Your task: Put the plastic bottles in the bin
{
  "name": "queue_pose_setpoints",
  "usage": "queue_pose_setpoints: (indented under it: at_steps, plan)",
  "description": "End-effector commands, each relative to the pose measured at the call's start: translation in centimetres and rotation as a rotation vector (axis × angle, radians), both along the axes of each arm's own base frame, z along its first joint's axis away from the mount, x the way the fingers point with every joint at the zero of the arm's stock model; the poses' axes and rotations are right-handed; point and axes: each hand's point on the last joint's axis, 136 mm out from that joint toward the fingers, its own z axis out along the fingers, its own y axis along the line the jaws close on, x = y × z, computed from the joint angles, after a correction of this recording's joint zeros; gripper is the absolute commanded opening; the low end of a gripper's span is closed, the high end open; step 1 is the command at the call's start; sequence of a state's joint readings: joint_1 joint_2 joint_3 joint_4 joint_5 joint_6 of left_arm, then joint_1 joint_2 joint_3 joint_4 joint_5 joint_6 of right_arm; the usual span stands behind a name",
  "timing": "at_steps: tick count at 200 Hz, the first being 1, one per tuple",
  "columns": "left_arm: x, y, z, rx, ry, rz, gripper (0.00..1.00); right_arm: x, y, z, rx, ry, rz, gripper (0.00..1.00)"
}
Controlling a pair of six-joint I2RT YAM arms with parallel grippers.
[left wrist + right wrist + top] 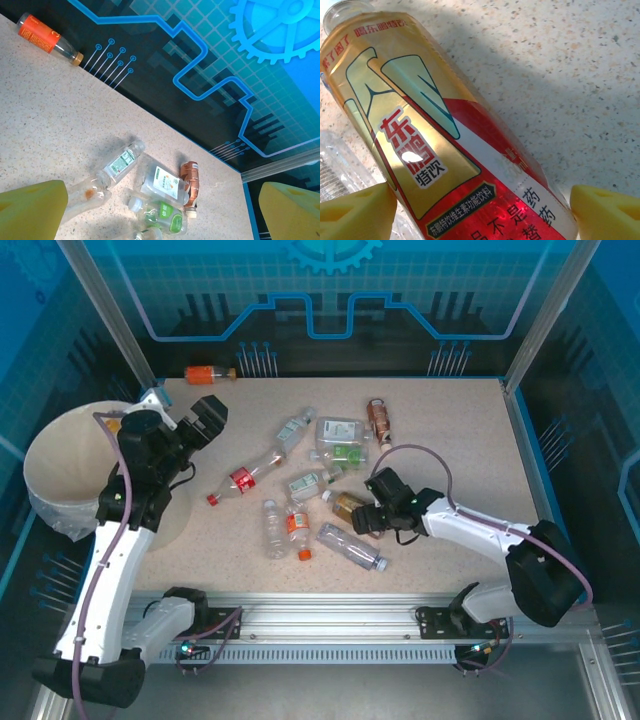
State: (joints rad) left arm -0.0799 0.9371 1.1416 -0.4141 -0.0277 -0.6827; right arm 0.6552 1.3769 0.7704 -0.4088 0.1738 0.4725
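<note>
As right jaws flank it, gold bottle (445, 150) lies.

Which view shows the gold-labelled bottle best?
Right wrist: the gold-labelled bottle lies large and close between the right tool's fingers, with its label print readable. Top external shows it small, among other bottles, partly covered by that tool.

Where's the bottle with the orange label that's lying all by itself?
In the top view, the orange-label bottle lies on its side at the far left edge of the table, right by the back wall, just past the bin.
</note>
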Motion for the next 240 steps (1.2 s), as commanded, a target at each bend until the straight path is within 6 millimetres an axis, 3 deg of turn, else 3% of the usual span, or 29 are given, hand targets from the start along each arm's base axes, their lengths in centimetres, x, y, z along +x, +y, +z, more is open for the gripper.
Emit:
queue_pose_setpoints:
  at_steps: [1,25,42,72,96,135,163,201,240]
  plan:
    - [0.1,-0.7,-0.4,-0.024,0.009,-0.027,0.99,-0.3,-1.5,-1.0,-0.010,0.055,-0.062,0.85]
    - [0.4,-1.0,-1.1,-0.040,0.021,-0.031,0.99,-0.3,-2.2,-1.0,0.025,0.057,-0.102,0.82]
    - [0.6,-1.1,-1.6,-0.042,0.035,-0.035,0.99,-0.5,-1.1,-0.6,0.107,0.053,-0.040,0.83]
    - [0.9,-1.3,-1.8,-0.042,0.045,-0.042,0.99,-0.7,-0.5,-0.7,0.097,0.061,0.033,0.97]
    - [1.1,-1.4,-1.8,-0.043,0.044,-0.047,0.99,-0.5,-0.3,-1.2,0.041,0.068,0.077,1.00]
    - [1.0,-1.5,-1.9,-0.036,0.050,-0.050,0.99,0.2,0.0,-2.5,-0.067,0.074,0.097,0.99]
    - [1.1,-1.9,-2.0,-0.019,0.063,-0.084,0.99,1.0,0.2,-2.5,-0.064,0.048,0.072,0.90]
    - [1.4,-4.4,-1.9,-0.014,0.066,-0.214,0.99,1.4,0.1,-1.6,-0.050,0.010,0.058,0.79]
    - [1.4,-9.5,-0.3,-0.005,0.002,-0.442,0.99,1.7,1.0,1.6,0.052,-0.073,0.064,0.72]
